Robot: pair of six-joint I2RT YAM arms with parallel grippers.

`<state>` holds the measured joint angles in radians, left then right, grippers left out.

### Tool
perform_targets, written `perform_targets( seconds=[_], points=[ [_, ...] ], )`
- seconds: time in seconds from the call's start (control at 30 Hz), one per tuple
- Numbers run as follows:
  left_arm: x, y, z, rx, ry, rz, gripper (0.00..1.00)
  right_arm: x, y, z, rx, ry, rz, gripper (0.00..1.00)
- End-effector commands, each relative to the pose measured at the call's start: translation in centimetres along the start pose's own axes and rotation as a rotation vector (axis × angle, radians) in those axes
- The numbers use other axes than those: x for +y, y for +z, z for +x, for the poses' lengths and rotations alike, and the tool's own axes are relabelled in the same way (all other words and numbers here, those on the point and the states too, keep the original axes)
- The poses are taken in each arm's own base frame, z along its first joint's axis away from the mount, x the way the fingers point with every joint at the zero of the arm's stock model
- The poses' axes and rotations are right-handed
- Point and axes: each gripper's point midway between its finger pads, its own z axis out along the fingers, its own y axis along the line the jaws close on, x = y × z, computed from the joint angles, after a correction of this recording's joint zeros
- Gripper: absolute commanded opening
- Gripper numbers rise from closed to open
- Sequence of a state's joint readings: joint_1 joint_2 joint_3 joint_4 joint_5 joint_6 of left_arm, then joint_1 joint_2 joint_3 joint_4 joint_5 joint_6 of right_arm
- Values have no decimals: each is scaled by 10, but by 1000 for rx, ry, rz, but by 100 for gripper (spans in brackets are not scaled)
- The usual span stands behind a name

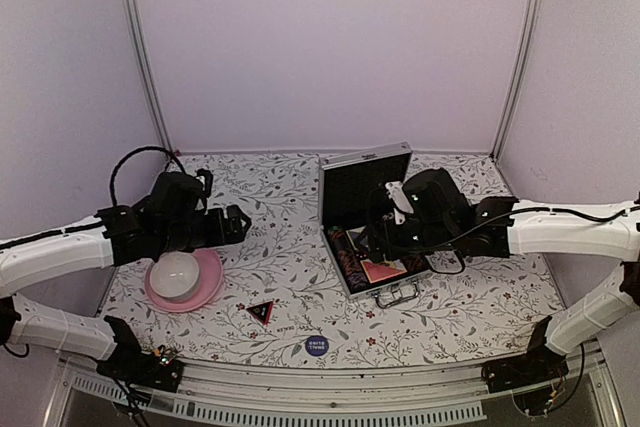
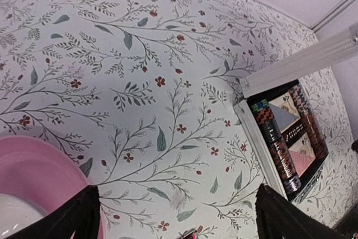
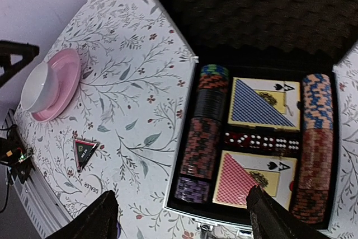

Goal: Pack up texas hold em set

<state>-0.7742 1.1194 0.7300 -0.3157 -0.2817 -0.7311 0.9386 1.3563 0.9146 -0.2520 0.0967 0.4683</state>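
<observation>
View from my base outward. Nearest the front edge of the floral tabletop (image 1: 290,197) lies the blue disc (image 1: 316,345), flat and by itself. Just beyond it and to the left is the red-black triangle (image 1: 261,311), also flat, and apart from the disc. Farther left, a pink plate (image 1: 207,288) carries a white bowl (image 1: 172,273). My left fingers (image 2: 72,219) hang above the plate's far rim, spread wide with nothing between them. To the right of centre stands the silver case (image 1: 352,285), open, with its metal handle (image 1: 397,296) facing me. My right fingers (image 3: 268,216) hover over its tray, likewise spread wide and holding nothing. In the tray, striped poker chips (image 3: 207,132) lie in a row along each side. Between the rows are a red-backed card deck (image 3: 246,174), nearer me, and a blue-backed card deck (image 3: 263,104), farther off, with a line of dice (image 3: 260,141) between them. Beyond the tray, the black-lined lid (image 1: 362,187) stands upright towards the far wall.
</observation>
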Motion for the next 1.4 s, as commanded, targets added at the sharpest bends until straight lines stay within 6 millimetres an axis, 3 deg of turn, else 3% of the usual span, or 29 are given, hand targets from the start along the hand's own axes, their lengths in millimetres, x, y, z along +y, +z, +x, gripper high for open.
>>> perform_targets(
  seconds=[0.0,0.33,0.57,0.7,0.93,1.17,1.37],
  points=[
    [6,-13,-26,12,-2,90,97,57,20,-10,-10,-150,-109,81],
    [50,-45,-133,-108,81,32,97,134,75,26,88,-348,-195,82],
    [101,-64,-174,-247,74,-82,97,178,102,55,137,-441,-269,85],
    [113,-64,-169,-254,121,-135,97,184,117,61,150,-476,-239,87],
    [126,-52,-141,-250,109,-138,97,177,142,66,179,-526,-147,91],
    [132,-65,-153,-303,134,-162,97,191,163,80,199,-595,-143,91],
    [140,-66,-151,-298,135,-177,97,179,181,97,241,-646,-64,93]
  ],
)
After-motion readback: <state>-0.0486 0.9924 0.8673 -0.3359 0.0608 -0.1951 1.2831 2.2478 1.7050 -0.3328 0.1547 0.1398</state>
